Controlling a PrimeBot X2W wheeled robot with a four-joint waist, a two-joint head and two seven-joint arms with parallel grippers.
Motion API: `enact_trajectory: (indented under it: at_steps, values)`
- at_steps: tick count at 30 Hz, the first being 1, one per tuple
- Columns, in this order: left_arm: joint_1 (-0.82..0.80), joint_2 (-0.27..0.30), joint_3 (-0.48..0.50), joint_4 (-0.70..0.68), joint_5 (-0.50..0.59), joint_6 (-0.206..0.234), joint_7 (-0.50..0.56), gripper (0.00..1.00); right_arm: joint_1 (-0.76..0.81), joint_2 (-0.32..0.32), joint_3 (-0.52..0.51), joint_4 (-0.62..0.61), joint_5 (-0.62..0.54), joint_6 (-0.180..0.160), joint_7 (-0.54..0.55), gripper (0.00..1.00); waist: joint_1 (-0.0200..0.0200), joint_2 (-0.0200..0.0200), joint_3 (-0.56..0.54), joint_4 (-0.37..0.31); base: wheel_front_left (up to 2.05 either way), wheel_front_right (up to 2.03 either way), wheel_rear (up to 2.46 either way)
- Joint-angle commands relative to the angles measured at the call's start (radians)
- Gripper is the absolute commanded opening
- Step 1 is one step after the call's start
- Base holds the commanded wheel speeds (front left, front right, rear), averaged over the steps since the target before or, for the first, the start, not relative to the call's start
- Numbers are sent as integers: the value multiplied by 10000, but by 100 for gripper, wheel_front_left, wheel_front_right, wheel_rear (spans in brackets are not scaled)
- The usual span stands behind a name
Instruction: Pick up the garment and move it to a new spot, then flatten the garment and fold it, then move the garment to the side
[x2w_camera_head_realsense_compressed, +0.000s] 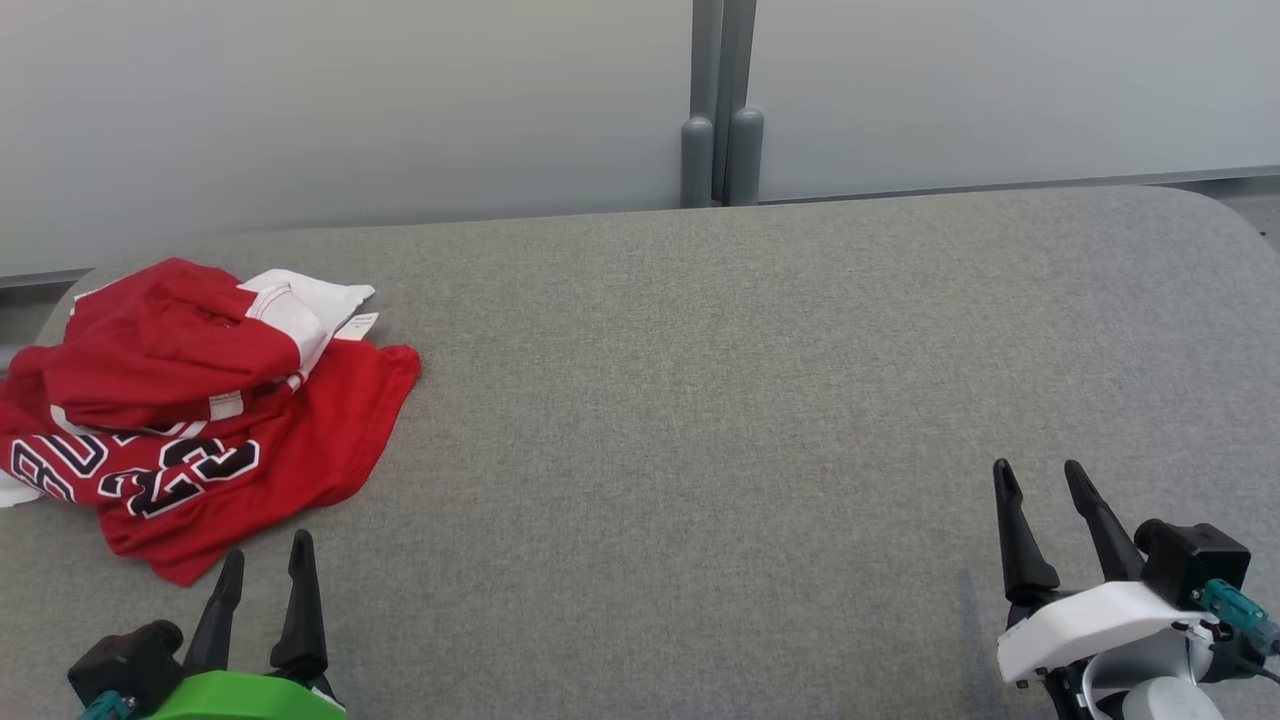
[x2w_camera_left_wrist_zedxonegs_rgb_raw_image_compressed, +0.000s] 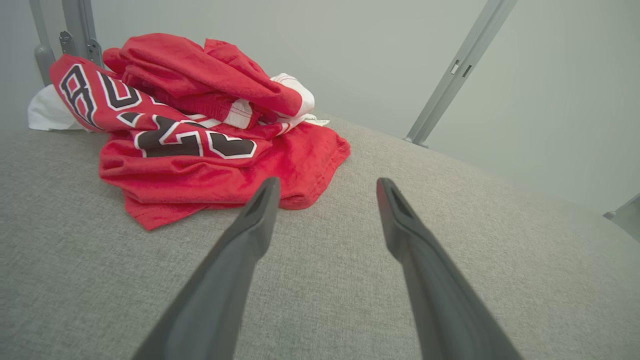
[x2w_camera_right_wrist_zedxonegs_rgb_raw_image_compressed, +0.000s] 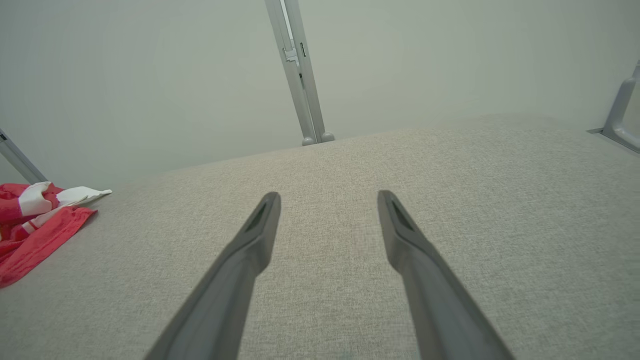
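On the counter (x2w_camera_head_realsense_compressed: 700, 400), far left, a jersey (x2w_camera_head_realsense_compressed: 200, 400) lies crumpled, left hand (x2w_camera_head_realsense_compressed: 268, 545) and right hand (x2w_camera_head_realsense_compressed: 1038, 466) spread, probably ready to grab.

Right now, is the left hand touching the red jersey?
Apart. In the head view the fingertips of the open left hand sit just short of the red jersey, with a thin strip of grey tabletop between them.

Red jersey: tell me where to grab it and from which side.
Pinch the flat hem on the near right edge of the red jersey with the open left gripper, coming low over the grey table from the robot's side. That flap lies thin and spread out, clear of the bunched heap behind, just ahead of those fingers, so it likely lifts cleanly.
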Motion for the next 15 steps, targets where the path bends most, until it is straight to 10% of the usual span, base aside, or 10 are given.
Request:
enact_trajectory:
  at_steps: [1, 15]
  values:
    - [43, 146, 24, 10, 241, -44, -113, 100, 23, -6, -51, -49, -319, 5, -128, 100, 0, 49, 2, -13, 0, 0, 0]
    - [79, 248, 86, 40, 1420, -40, -402, 100, 12, 14, -135, 22, -1146, 5, -423, 100, 0, 57, 67, -51, 0, 0, 0]
